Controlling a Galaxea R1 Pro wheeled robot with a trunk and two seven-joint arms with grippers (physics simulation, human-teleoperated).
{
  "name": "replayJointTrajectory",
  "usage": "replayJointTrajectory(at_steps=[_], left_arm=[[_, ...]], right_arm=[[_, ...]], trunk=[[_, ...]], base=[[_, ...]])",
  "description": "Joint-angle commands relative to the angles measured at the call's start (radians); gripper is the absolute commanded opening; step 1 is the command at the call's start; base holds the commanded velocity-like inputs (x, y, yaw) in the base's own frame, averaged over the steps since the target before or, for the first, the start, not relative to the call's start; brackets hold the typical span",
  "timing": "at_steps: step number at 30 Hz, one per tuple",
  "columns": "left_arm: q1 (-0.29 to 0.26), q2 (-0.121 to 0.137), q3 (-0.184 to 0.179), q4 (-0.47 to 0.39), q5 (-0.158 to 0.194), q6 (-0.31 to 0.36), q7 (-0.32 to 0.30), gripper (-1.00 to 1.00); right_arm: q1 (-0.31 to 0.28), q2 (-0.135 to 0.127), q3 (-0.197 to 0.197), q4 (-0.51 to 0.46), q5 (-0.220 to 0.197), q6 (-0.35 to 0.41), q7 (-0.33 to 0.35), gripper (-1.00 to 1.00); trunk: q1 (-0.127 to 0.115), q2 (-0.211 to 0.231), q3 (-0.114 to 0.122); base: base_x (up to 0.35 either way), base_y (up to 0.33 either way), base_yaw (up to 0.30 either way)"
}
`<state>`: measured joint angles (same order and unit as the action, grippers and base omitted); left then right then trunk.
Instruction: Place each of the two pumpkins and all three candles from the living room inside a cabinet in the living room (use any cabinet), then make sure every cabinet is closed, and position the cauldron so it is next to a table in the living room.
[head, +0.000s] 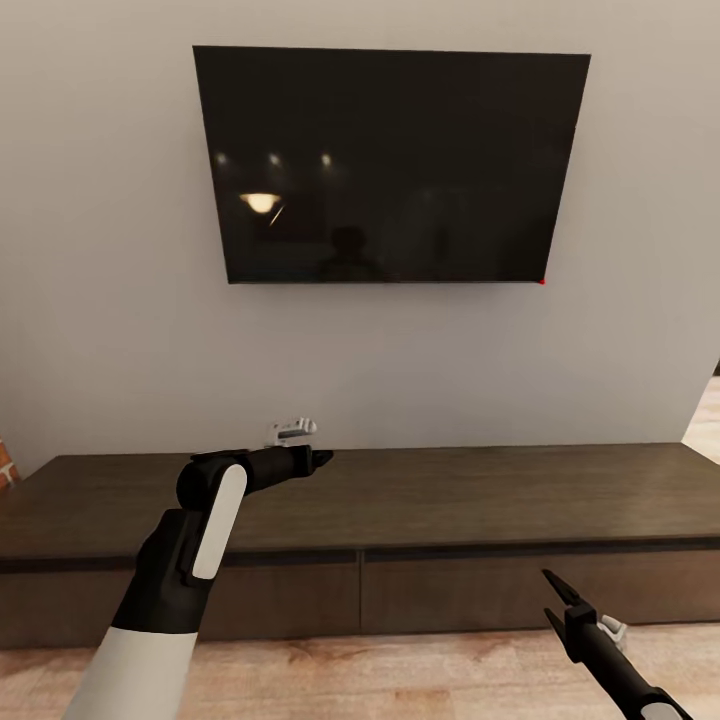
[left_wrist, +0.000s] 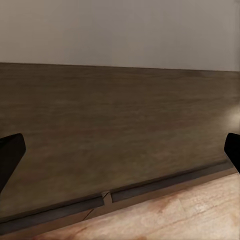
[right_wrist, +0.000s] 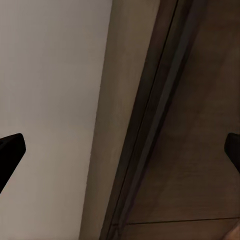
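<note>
The long dark brown cabinet (head: 470, 492) runs along the wall, and both of its wide fronts (head: 480, 590) look shut. My left gripper (head: 322, 458) hovers open just above the cabinet's top, left of centre, holding nothing. In the left wrist view the bare cabinet top (left_wrist: 120, 115) lies between the spread fingers (left_wrist: 10, 155). My right gripper (head: 553, 598) hangs open low at the right, in front of the right-hand front. The right wrist view looks along that front (right_wrist: 200, 125). The pumpkins, candles, cauldron and table are out of view.
A large black TV (head: 390, 165) hangs on the grey wall above the cabinet. Light wooden floor (head: 400, 680) runs in front of it. A bit of brick (head: 8, 465) shows at the far left edge.
</note>
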<state>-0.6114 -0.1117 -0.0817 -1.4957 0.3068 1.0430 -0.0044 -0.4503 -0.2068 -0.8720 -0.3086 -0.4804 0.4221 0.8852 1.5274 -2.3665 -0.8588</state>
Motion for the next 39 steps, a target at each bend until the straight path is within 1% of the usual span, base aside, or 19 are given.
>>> replayJointTrajectory(at_steps=[1, 4, 10, 11, 12, 16, 19, 28, 33, 35, 39], left_arm=[[-0.001, 0.000, 0.000, -0.001, 0.000, 0.004, -0.001, 1.00], [-0.001, 0.000, 0.000, -0.001, 0.000, 0.004, -0.001, 1.00], [-0.001, 0.000, -0.013, -0.001, 0.001, 0.004, -0.002, 1.00], [-0.001, 0.000, -0.013, -0.001, 0.002, 0.004, -0.002, 1.00], [-0.001, 0.000, -0.015, -0.002, 0.002, 0.004, -0.002, 1.00], [-0.001, 0.000, -0.017, -0.003, 0.003, 0.004, -0.002, 1.00], [-0.001, 0.000, -0.017, -0.004, 0.003, 0.004, -0.002, 1.00], [-0.001, 0.000, -0.018, -0.004, 0.004, 0.004, -0.002, 1.00], [-0.001, 0.000, -0.018, -0.005, 0.004, 0.004, -0.002, 1.00], [0.000, 0.000, -0.018, -0.004, 0.005, 0.004, -0.002, 1.00], [0.000, 0.000, -0.018, -0.004, 0.005, 0.004, -0.002, 1.00]], right_arm=[[-0.001, 0.000, -0.002, 0.001, -0.006, 0.008, 0.001, 1.00], [-0.001, 0.000, -0.002, 0.002, -0.006, 0.008, 0.000, 1.00], [-0.007, -0.001, -0.005, 0.003, -0.007, 0.010, -0.002, 1.00], [-0.008, -0.001, -0.008, 0.003, -0.007, 0.010, -0.003, 1.00], [-0.009, -0.001, -0.021, 0.003, -0.007, 0.010, -0.003, 1.00], [-0.011, -0.002, -0.050, 0.002, -0.006, 0.009, -0.004, 1.00], [-0.013, -0.002, -0.059, 0.002, -0.005, 0.009, -0.005, 1.00], [-0.022, 0.001, -0.065, 0.003, -0.004, 0.009, -0.023, 1.00], [-0.039, 0.001, -0.065, 0.003, -0.004, 0.008, -0.047, 1.00], [-0.053, 0.000, -0.065, 0.003, -0.004, 0.006, -0.075, 1.00], [-0.068, -0.001, -0.064, 0.003, -0.003, 0.005, -0.094, 1.00]], trunk=[[0.000, 0.000, -0.001], [0.000, 0.000, -0.001], [0.000, 0.000, -0.001], [0.000, 0.000, -0.001], [0.000, 0.000, -0.001], [0.000, 0.000, -0.001], [0.000, 0.000, -0.001], [0.000, 0.000, -0.001], [0.000, 0.000, -0.001], [0.000, 0.000, -0.001], [0.000, 0.000, -0.001]], base=[[0.003, 0.000, 0.000], [0.002, 0.000, 0.000], [0.000, 0.000, 0.000], [0.000, 0.000, 0.000], [0.000, 0.000, 0.000], [0.000, 0.000, 0.000], [0.000, 0.000, 0.000], [0.000, 0.000, 0.000], [0.000, 0.000, 0.000], [0.000, 0.000, 0.000], [0.000, 0.000, 0.000]])
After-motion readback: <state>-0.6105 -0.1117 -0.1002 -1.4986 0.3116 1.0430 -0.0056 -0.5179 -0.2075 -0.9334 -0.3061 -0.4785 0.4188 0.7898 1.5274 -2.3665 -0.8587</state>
